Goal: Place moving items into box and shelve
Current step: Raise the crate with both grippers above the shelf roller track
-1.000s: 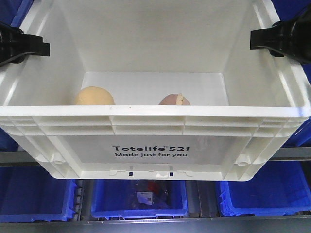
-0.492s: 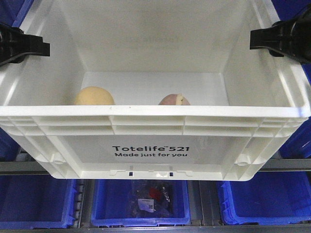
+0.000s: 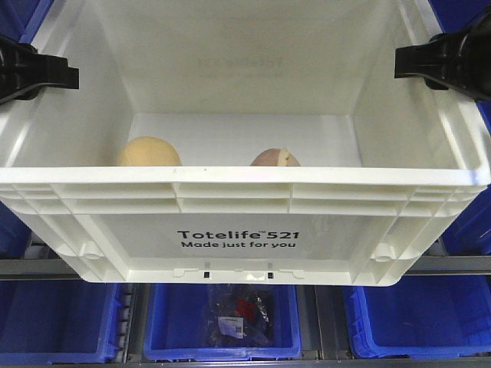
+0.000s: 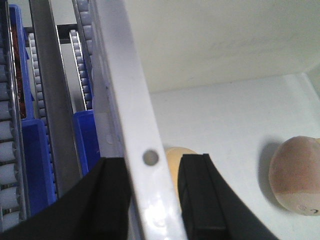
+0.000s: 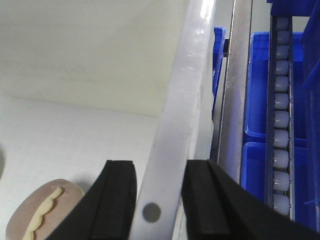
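I hold up a white box (image 3: 245, 178) marked "Totelife 521", which fills the front view. My left gripper (image 3: 46, 73) is shut on its left rim (image 4: 132, 100). In the left wrist view the left gripper (image 4: 152, 165) has one finger outside the wall and one inside. My right gripper (image 3: 430, 61) is shut the same way on the right rim (image 5: 187, 75), as the right wrist view of that gripper (image 5: 159, 167) shows. Inside lie a yellowish ball (image 3: 148, 152) at the left wall and a pinkish-brown bun (image 3: 272, 158) with a cream squiggle (image 5: 42, 210).
A shelf stands behind and below the box, with a grey rail (image 3: 31, 267) and blue bins (image 3: 219, 322); the middle bin holds a packet. Roller tracks (image 5: 280, 100) and more blue bins (image 4: 35, 165) run close along both sides of the box.
The shelf rail and the blue bins have slid lower in the front view. The box, both items and both grippers keep their places in the frame.
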